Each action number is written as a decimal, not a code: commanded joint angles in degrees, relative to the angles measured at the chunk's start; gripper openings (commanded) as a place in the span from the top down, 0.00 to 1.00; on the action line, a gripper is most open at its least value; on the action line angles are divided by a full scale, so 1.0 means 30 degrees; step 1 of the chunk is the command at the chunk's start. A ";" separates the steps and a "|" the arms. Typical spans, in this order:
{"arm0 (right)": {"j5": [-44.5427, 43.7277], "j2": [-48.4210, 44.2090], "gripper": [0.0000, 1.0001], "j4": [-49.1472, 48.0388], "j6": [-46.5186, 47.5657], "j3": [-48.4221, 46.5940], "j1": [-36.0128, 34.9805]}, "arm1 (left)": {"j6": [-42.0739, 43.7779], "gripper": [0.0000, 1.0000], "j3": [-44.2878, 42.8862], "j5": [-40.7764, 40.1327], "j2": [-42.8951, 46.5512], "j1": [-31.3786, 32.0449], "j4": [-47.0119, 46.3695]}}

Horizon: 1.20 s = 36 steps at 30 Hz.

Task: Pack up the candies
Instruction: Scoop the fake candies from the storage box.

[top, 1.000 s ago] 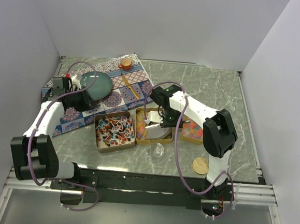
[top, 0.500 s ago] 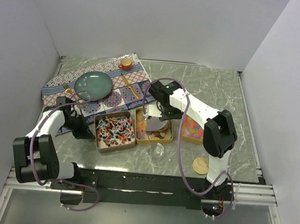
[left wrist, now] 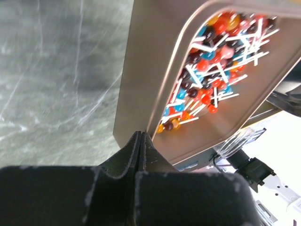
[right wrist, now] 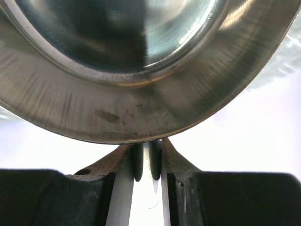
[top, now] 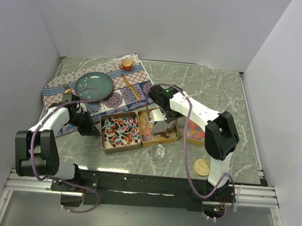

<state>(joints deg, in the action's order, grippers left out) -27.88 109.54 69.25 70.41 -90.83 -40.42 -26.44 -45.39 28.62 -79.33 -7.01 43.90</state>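
The candies lie in three gold tins. Red, white and dark mixed ones (top: 121, 131) (left wrist: 212, 61) fill the left tin (top: 106, 142). Yellow, orange and brown candies sit in the middle tin (top: 164, 141), and bright pieces (top: 194, 131) in the right tin. My left gripper (top: 91, 130) (left wrist: 141, 135) is shut with nothing between its fingers; its tips rest against the left tin's outer wall (left wrist: 141, 70). My right gripper (top: 160, 118) (right wrist: 146, 147) is shut on the thin handle of a shiny metal scoop (top: 156, 127) (right wrist: 131, 70), which hangs over the middle tin.
A patterned cloth (top: 115, 97) at the back left carries a teal plate (top: 94, 85) and a small orange cup (top: 126, 64). A clear cup (top: 158, 152) stands in front of the tins. A round cork disc (top: 201, 167) lies at the front right.
My left arm came down from beside the plate to the left tin and its jaws closed. The left tin slid right against the middle one. The scoop shifted slightly over the middle tin.
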 commanded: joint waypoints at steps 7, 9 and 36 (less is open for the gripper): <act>-0.2718 0.0607 1.00 -0.1111 0.2779 0.0977 -0.1876 | 0.0491 0.99 -0.1510 0.1300 0.0163 0.0343 -0.0951; -0.2458 0.0927 1.00 -0.1141 0.2721 0.1038 -0.1993 | 0.0550 0.99 -0.1658 0.1298 0.0135 0.0343 -0.1214; 0.8296 -0.0590 1.00 -0.6732 -0.3930 0.4314 -0.0764 | 0.0315 0.99 -0.1569 0.0977 0.0428 0.0577 -0.3236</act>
<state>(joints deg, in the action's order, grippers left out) -11.22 112.51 58.74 60.16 -84.25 -43.64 -26.20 -48.51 31.20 -80.23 -5.52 36.73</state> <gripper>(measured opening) 0.307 0.016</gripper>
